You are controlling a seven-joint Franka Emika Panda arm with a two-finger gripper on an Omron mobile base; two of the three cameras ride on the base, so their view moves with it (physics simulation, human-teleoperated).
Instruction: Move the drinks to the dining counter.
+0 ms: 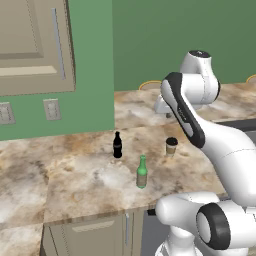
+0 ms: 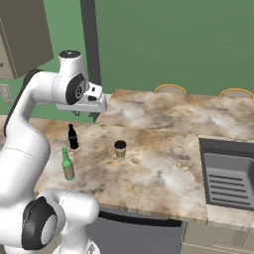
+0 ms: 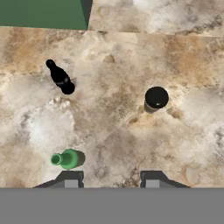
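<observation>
Apparently arm (image 1: 187, 117) hides gripper (image 3: 111, 180); jaws apart

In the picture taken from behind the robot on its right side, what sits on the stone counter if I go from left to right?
Green bottle → black bottle → paper cup with a dark lid → sink set into the counter at the far right.

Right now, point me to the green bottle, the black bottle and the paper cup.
green bottle (image 1: 142, 175): left base view, on its glass body.
black bottle (image 1: 117, 146): left base view, on its dark body below the neck.
paper cup (image 3: 155, 97): hand view, on its dark lid seen from above.
</observation>
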